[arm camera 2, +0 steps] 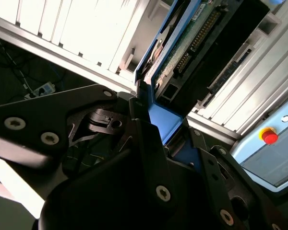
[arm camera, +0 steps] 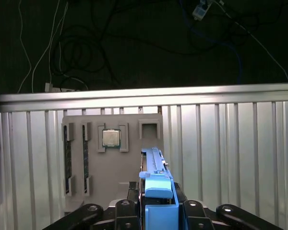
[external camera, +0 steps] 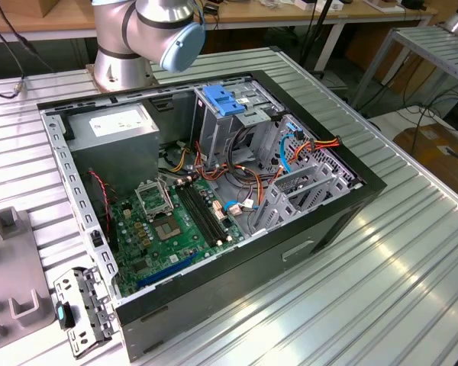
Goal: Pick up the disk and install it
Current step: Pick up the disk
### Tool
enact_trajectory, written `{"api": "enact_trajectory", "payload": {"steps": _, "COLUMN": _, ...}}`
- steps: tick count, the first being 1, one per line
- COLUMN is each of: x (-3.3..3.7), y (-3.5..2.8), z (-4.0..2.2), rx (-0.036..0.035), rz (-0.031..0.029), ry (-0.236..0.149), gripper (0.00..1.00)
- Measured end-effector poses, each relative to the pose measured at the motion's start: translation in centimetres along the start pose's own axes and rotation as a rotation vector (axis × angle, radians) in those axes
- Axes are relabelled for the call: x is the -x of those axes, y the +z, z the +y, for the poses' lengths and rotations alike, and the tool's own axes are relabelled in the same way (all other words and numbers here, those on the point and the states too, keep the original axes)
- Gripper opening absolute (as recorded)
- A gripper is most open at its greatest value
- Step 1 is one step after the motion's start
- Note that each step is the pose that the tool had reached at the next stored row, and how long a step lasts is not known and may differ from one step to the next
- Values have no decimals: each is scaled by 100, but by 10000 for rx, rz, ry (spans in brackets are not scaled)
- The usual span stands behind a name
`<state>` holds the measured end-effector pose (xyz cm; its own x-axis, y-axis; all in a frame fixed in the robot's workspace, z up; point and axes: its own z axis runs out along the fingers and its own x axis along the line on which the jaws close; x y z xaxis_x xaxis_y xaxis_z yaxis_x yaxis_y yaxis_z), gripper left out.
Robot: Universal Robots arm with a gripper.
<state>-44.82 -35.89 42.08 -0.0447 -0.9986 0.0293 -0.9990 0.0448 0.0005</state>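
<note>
Pickup step: pincer (arm camera: 158, 207) clamped on disk (arm camera: 155, 165), jutting ahead of it; install likely needs rails squared to drive cage (external camera: 256, 116).

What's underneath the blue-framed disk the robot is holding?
A grey tray holding a processor chip and memory sticks. The disk and the fingers cover part of the tray, so anything there is hidden.

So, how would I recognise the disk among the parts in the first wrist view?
In the first wrist view, find the ribbed metal table and the grey tray on it. Nearer the camera, the claw grips the disk edge-on. Unlike the flat processor in the tray, it has bright blue rails.
</note>
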Motion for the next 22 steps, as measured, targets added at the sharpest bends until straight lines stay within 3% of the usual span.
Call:
{"api": "enact_trajectory", "payload": {"steps": 3, "x": -3, "y": -98, "z": 0, "rx": 1, "rz": 0, "ry": 0, "gripper": 37}}
{"api": "enact_trajectory", "payload": {"steps": 8, "x": -4, "y": -141, "z": 0, "rx": 2, "rz": -1, "ry": 0, "gripper": 37}}
{"api": "enact_trajectory", "payload": {"steps": 14, "x": -8, "y": -264, "z": 0, "rx": 10, "rz": 0, "ry": -1, "gripper": 37}}
{"api": "enact_trajectory", "payload": {"steps": 22, "x": -10, "y": -341, "z": 0, "rx": 18, "rz": 1, "ry": -1, "gripper": 37}}
